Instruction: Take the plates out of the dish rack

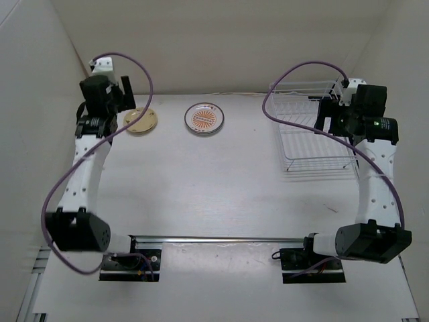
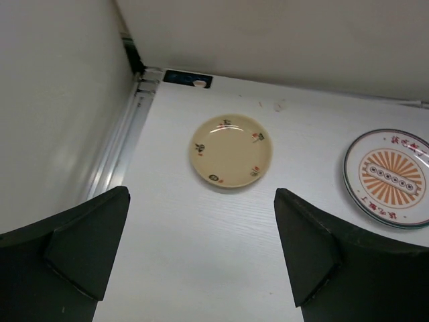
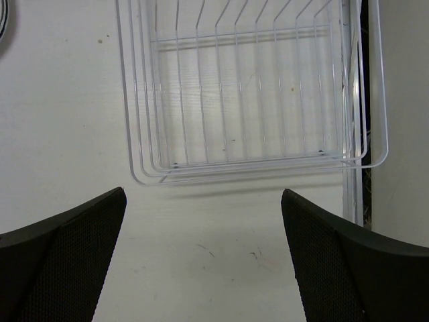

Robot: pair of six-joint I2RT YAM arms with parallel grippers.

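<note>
left tool [image 2: 201,261], right tool [image 3: 204,261]: wide, empty | dish rack [image 3: 248,168]: no plate seen | cream plate [image 2: 231,151]: likely stiff, slick, brittle; pinch rim

A robot lab bench: white table [image 1: 221,194] boxed by plain panels [image 1: 221,40], arms [image 1: 87,171] bolted on a rail [image 1: 214,239]

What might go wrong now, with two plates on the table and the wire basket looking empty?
The left end effector hangs open above the cream plate; coming down off-centre, it might shove it toward the sunburst plate beside it. The right arm's purple cable drapes across the dish rack and could snag its thin wires if the arm swings.
</note>
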